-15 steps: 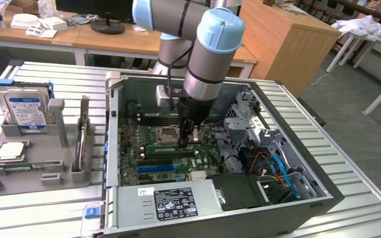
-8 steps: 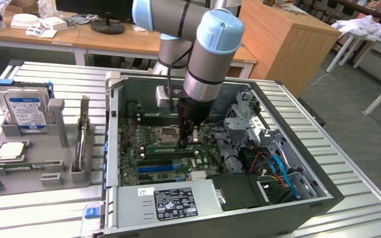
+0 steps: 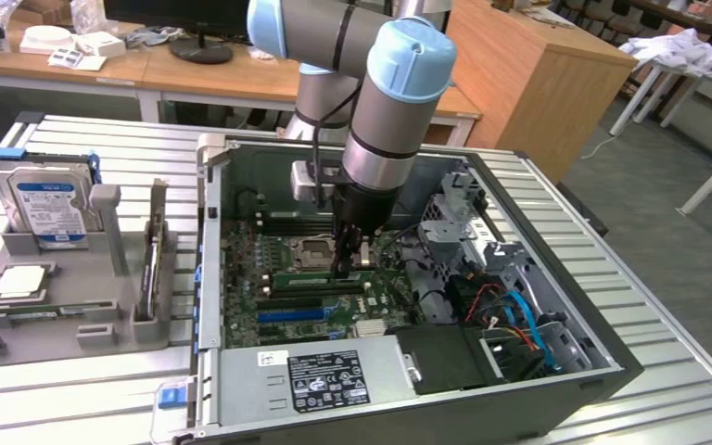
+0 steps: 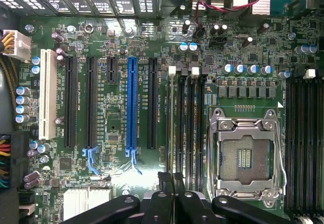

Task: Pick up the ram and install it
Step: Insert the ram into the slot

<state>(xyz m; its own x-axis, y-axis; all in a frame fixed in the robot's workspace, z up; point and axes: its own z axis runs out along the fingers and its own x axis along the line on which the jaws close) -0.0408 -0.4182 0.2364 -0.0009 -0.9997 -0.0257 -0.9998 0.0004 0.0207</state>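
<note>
Ram (image 3: 316, 275) is the thing to find here, a thin green stick. The metal table (image 3: 84, 408) holds a big open computer case (image 3: 603, 366). The green motherboard (image 4: 116, 128) lies flat at the bottom of the case, and the square CPU socket (image 4: 245, 155) sits on it. A hard drive (image 3: 44, 199) stands outside the case, well apart from the CPU socket. Long black memory slots (image 4: 193, 128) run just beside the CPU socket. The ram stands on its thin edge at one of these slots, right next to the CPU socket. The gripper (image 3: 353, 262) reaches down from above and looks clenched on the ram's top edge. So I think the picking up is done and the ram is at its place. I cannot tell if it is pushed all the way in, and the gripper has not let go.
</note>
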